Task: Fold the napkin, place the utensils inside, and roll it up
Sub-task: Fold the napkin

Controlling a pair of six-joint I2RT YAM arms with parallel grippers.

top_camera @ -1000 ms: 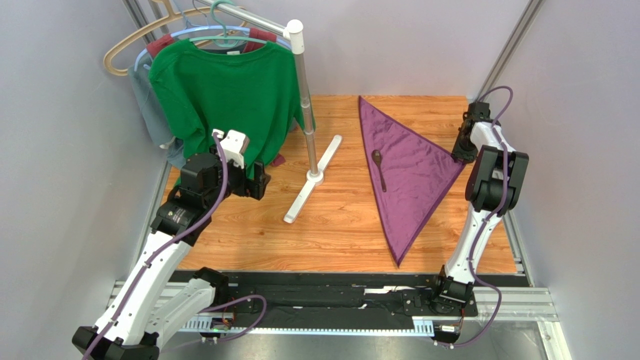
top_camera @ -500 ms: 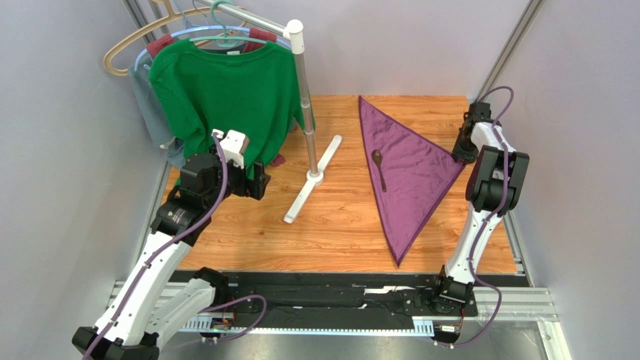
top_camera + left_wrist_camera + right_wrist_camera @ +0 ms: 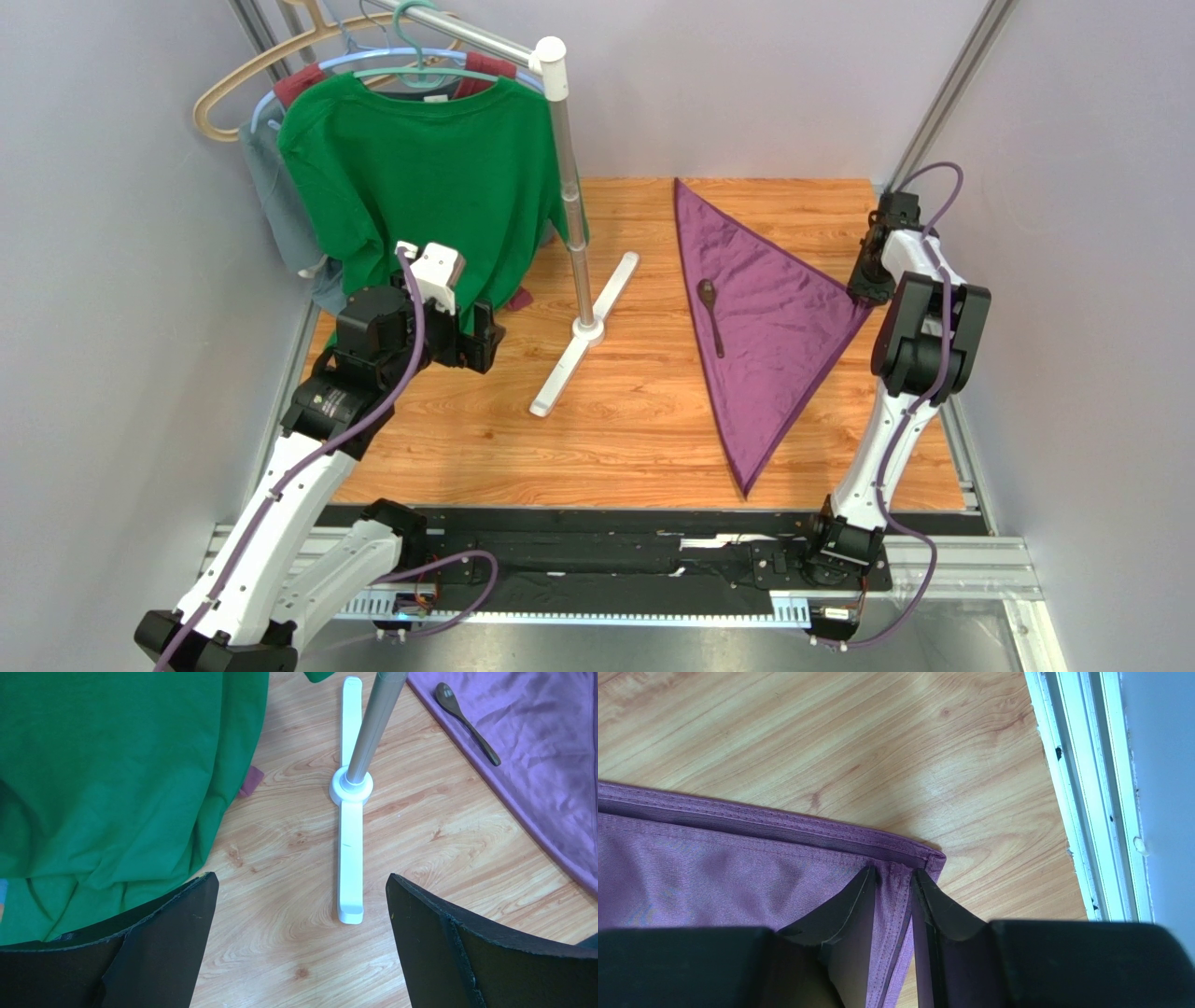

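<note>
- Right tool (image 3: 894, 882) is part open at the napkin's corner, near the worktop (image 3: 808, 735) edge.
- Spoon (image 3: 713, 315) lies on the folded triangle.
- Left tool (image 3: 300, 882) hangs spread wide above the rack foot (image 3: 349, 868).

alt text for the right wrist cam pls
The right gripper is at the corner of the purple napkin with its two dark fingers slightly apart. The napkin lies flat on the wooden table, its doubled hems showing, and a white rail runs down the picture's right side.

Spoon (image 3: 713, 319) on napkin (image 3: 788, 301) (right of stand (image 3: 586, 332))
</note>
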